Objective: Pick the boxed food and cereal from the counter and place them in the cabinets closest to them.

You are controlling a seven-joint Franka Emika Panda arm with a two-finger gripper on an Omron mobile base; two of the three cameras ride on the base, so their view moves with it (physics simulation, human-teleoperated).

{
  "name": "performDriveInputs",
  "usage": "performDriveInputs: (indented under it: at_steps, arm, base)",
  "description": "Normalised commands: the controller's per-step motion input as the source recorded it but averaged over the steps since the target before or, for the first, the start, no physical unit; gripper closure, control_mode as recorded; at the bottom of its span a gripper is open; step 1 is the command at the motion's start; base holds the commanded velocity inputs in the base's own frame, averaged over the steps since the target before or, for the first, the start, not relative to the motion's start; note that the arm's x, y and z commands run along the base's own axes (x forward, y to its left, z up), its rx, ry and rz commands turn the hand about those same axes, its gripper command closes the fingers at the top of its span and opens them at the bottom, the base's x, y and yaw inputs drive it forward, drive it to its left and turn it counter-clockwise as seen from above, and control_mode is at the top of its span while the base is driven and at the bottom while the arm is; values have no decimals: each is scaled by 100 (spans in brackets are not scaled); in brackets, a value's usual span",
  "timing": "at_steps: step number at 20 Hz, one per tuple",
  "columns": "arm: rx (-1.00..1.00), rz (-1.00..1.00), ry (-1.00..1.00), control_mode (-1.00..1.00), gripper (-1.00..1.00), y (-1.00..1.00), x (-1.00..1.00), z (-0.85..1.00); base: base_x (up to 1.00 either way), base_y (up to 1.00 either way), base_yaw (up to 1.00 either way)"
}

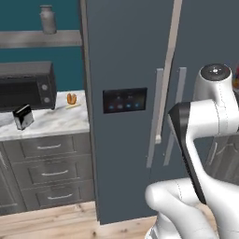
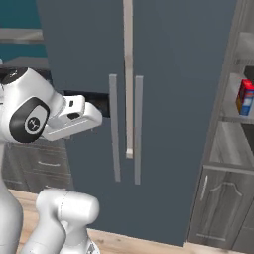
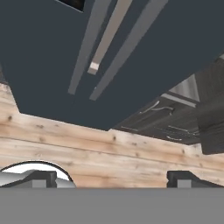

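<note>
The boxed food (image 1: 23,116), a small black box with a white face, stands upright on the marble counter (image 1: 58,119) at the far left, in front of the microwave. The cereal (image 2: 244,96), a red and blue carton, stands on an open shelf of the dark wood-grain cabinets (image 2: 218,198) at the right edge. In the hand view my gripper (image 3: 111,179) is open and holds nothing. It faces down at the wooden floor in front of the fridge, far from both boxes. Lower cabinets (image 3: 175,122) lie ahead of it to the right.
A tall blue-grey fridge (image 1: 126,70) with long bar handles stands straight ahead, between counter and cabinets. A black microwave (image 1: 25,86) and a small orange item (image 1: 71,98) sit on the counter. A jar (image 1: 46,19) rests on a wall shelf. Grey drawers (image 1: 51,172) are below.
</note>
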Motion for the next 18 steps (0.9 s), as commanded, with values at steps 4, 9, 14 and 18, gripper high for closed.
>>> performDriveInputs:
  at_steps: [4,9,14,18]
  arm:
    - [0,0,0,100,-100,0,0,0]
    - [0,0,0,100,-100,0,0,0]
    - [0,0,0,100,-100,0,0,0]
    - [0,0,0,100,-100,0,0,0]
  base:
    - [0,56,1]
    - [0,57,1]
    - [0,59,1]
    - [0,59,2]
